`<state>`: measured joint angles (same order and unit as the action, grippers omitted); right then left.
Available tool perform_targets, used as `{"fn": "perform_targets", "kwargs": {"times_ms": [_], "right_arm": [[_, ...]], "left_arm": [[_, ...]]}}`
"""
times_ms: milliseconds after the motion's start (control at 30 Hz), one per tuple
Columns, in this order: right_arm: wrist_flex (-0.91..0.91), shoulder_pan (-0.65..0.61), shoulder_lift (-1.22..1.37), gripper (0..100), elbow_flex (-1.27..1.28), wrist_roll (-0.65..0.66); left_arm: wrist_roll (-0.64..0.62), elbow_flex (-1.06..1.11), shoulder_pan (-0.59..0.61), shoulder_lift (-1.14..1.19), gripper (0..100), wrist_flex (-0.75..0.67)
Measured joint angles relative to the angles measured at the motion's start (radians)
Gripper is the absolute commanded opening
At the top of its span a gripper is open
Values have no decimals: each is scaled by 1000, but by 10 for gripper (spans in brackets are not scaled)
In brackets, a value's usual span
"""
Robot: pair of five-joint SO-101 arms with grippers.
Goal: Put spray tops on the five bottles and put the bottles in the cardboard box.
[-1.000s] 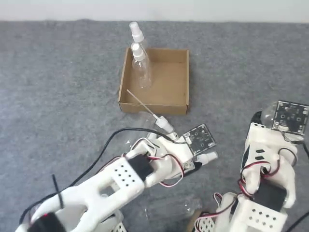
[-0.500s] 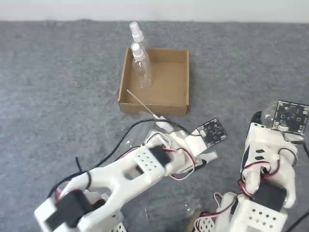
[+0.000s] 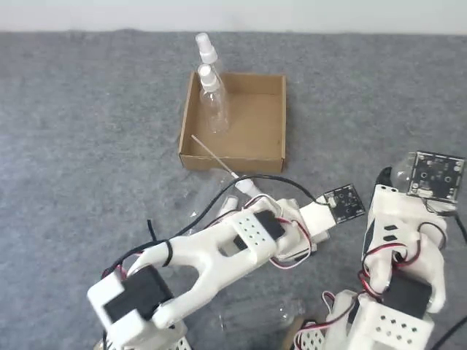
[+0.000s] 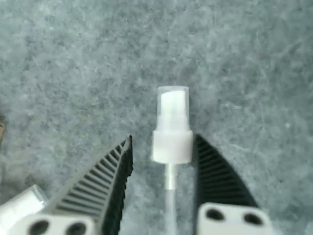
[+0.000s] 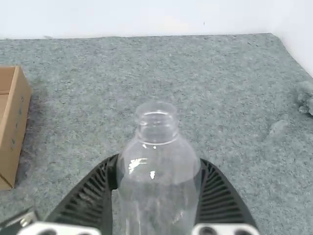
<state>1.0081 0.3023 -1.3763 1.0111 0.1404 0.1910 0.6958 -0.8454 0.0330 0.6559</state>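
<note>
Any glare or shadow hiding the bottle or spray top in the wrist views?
Right wrist view: small bright glints on the bottle, neck rim plain against the carpet. Left wrist view: spray top evenly lit, no glare, nothing hidden by shadow.

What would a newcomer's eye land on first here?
The right gripper grips a clear uncapped bottle, its open neck pointing away from the wrist camera. The left gripper sits open over the grey carpet, with a white spray top lying between its jaws. Farther back, the cardboard box has two topped bottles standing in it.
</note>
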Motion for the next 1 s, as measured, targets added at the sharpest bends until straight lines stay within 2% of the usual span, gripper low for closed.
{"fn": "perform_targets", "kwargs": {"times_ms": [233, 400, 767, 1000], "right_arm": [[0, 0, 0, 69, 0, 0], [0, 0, 0, 69, 0, 0], [0, 0, 0, 69, 0, 0], [-6, -63, 0, 69, 29, 0]], "left_arm": [[0, -64, -2, 44, 42, 61], [3, -98, -3, 44, 34, 117], [3, -203, 2, 44, 33, 408], [-2, -236, 74, 44, 33, 520]]}}
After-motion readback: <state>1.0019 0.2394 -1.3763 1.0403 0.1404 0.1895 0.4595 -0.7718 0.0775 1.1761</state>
